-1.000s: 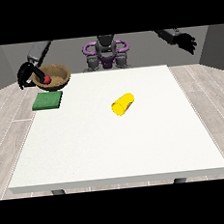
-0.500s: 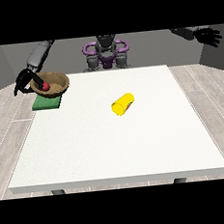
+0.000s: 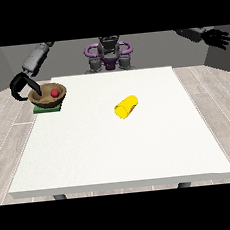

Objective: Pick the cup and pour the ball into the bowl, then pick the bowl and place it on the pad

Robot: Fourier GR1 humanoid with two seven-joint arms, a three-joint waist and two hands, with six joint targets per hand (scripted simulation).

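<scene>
The near part of the white bench carries nothing that takes part in the work. A little past the middle of the bench, the yellow cup lies on its side, with its open end turned toward the near left of the view. No hand touches it, and I cannot tell if anything is inside it.

Farther back, at the left edge of the bench, the brown bowl sits on the green pad, and only a thin band of the pad shows below the bowl. The red ball rests inside the bowl, a little to the right of its centre.

The hand at the view's left is at the left rim of the bowl. Its fingers are curled, with one reaching to the rim and the rest bent around the outside, so it seems to hold the bowl by the edge. Its grey arm goes up and back toward the robot's body, which stands behind the far edge of the bench.

The hand at the view's right is raised high, far beyond the right side of the bench and well apart from all things. Its fingers are spread wide and hold nothing.
</scene>
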